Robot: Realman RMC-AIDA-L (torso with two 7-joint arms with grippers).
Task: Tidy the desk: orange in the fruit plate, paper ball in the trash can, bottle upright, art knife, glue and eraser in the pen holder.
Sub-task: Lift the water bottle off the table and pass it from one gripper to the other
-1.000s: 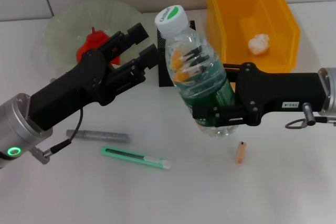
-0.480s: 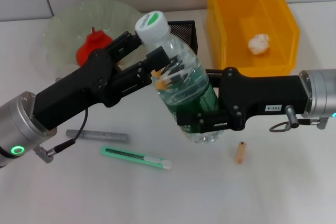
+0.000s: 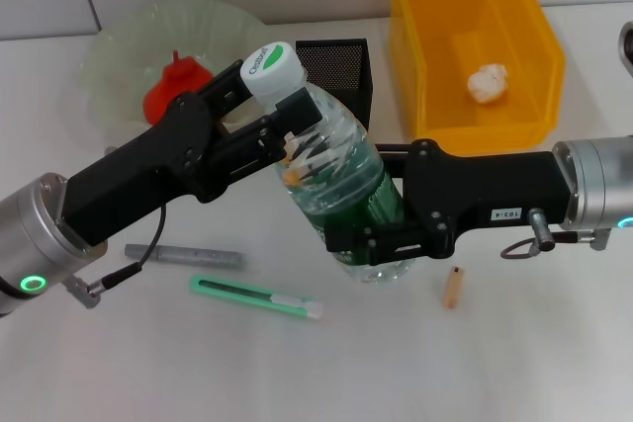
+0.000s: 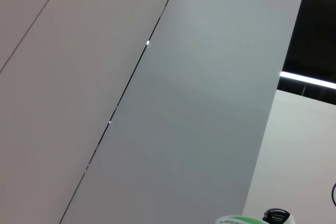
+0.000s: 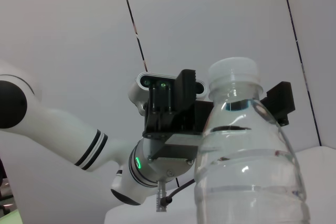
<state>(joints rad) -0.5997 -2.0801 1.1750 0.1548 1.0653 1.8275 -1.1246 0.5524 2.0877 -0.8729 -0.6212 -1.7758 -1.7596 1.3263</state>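
My right gripper (image 3: 374, 203) is shut on the bottle (image 3: 336, 180) at its green label and holds it above the desk, cap toward me. My left gripper (image 3: 265, 98) stands open with its fingers (image 5: 184, 85) on either side of the neck, just under the white cap (image 3: 269, 64), not touching it. The orange (image 3: 176, 86) lies in the fruit plate (image 3: 119, 42). The paper ball (image 3: 487, 81) lies in the trash can (image 3: 534, 37). On the desk lie the art knife (image 3: 257, 296), the grey glue stick (image 3: 183, 256) and the small tan eraser (image 3: 453, 287). The pen holder (image 3: 336, 64) stands behind the bottle.
Both forearms cross the middle of the desk above the loose items. The pen holder stands between the fruit plate and the trash can at the back. Bare desk shows along the front edge below the knife.
My right gripper has carried the bottle to the left. Its neck now sits between the left gripper's fingers, and the pen holder has come into fuller view. The left arm has barely moved.
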